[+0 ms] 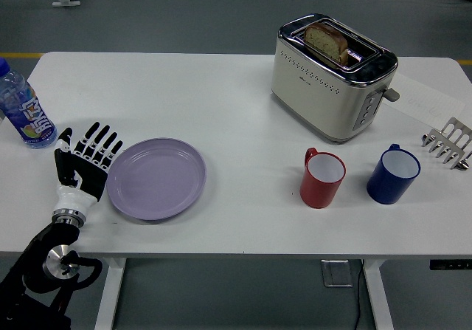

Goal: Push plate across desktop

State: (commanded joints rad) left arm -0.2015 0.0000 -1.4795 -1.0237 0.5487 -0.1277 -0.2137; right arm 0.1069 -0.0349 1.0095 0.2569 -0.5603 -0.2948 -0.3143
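A round lilac plate (156, 179) lies flat on the white table (236, 116), left of the middle and near the front edge. My left hand (87, 162) stands upright against the plate's left rim, palm toward it, fingers (98, 141) straight and spread, holding nothing. Its black forearm comes up from the lower left corner. The right arm is out of sight.
A blue-capped water bottle (23, 110) stands at the far left behind the hand. To the right stand a red mug (322, 177) and a blue mug (393, 173). A steel toaster (332, 77) with bread sits at the back right, a metal rack (448, 144) at the right edge.
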